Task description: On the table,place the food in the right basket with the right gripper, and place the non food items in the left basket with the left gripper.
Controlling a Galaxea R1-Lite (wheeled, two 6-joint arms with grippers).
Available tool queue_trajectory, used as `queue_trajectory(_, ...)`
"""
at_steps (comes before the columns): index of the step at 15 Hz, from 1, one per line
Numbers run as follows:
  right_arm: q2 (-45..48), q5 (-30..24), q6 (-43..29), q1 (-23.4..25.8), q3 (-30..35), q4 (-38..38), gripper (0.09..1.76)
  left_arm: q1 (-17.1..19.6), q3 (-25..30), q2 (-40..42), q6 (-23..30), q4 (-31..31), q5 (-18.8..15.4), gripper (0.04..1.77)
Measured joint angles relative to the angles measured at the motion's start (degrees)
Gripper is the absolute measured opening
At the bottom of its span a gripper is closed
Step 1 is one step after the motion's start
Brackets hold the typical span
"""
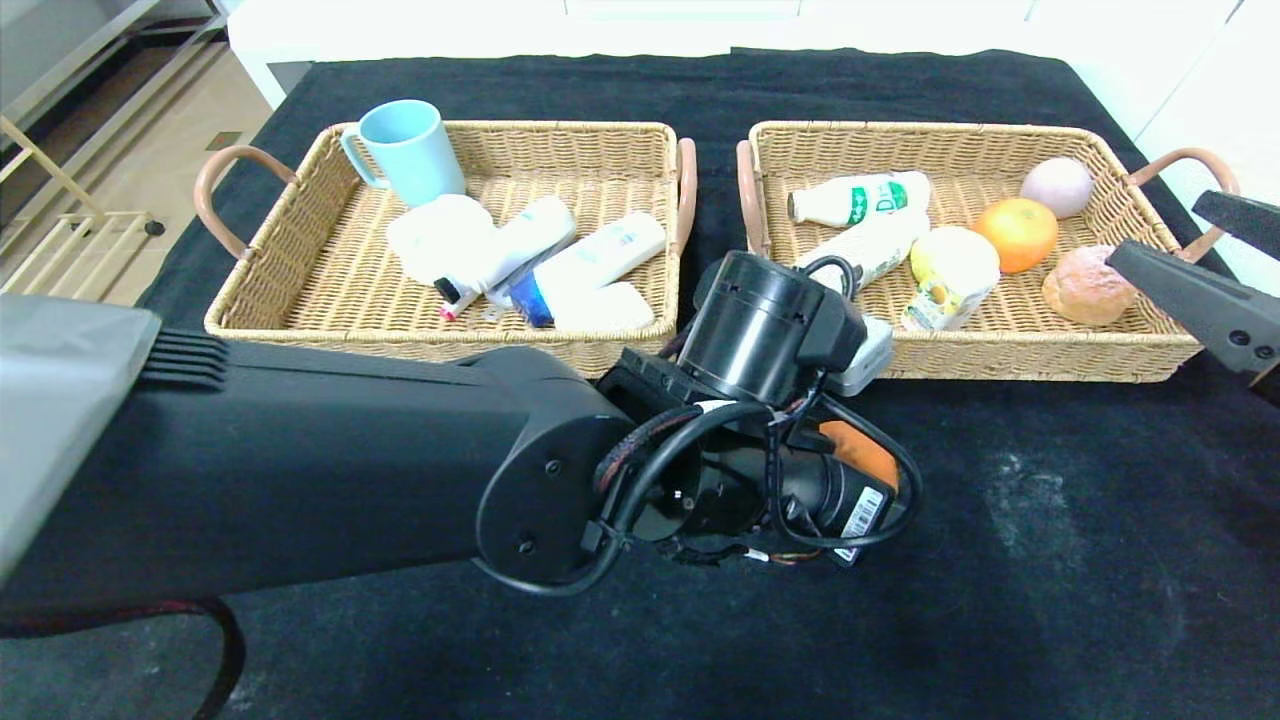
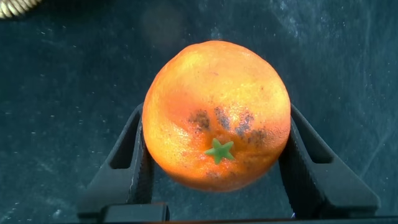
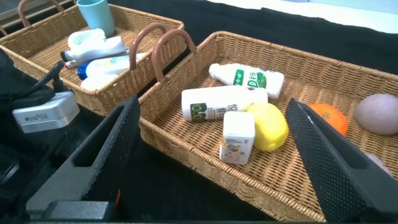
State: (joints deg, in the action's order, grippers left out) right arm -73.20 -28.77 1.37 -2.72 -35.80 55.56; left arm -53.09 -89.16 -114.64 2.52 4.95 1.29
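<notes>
Orange (image 2: pixel 216 116) sits clamped between the two fingers (image 2: pixel 127 168) of the left hand (image 2: pixel 217 180), held above the black worktop (image 1: pixel 1050 560) just near of the gap between the two baskets. That arm reaches across the near middle of the scene. A second orange (image 1: pixel 1016 233) lies in the right basket (image 1: pixel 1000 140) with two milk bottles (image 1: pixel 858 198), a lemon (image 3: pixel 268 126), a juice carton (image 3: pixel 237 137), a pale round fruit (image 1: pixel 1057 186) and a bun (image 1: pixel 1088 285). In the left basket (image 1: pixel 330 290) lie a blue mug (image 1: pixel 406 152), a blue-capped tube (image 1: pixel 585 265), a brush-tipped bottle (image 1: pixel 505 255) and other white things. The right hand (image 3: pixel 211 155) hovers at the near right corner of the right basket, its fingers (image 1: pixel 1190 300) spread wide and grasping nothing.
</notes>
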Motion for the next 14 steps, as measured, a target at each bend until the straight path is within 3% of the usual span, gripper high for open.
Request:
queue_trajectory(10,-0.20,-0.13,0.01,-0.09,0.11,-0.20,1.71,-0.35,0.55,-0.16,1.28,0.04,-0.17,1.15)
queue_trajectory(14,-0.20,-0.13,0.01,-0.06,0.15,-0.20,1.71,-0.35,0.49,-0.13,1.24,0.00,-0.20,1.40)
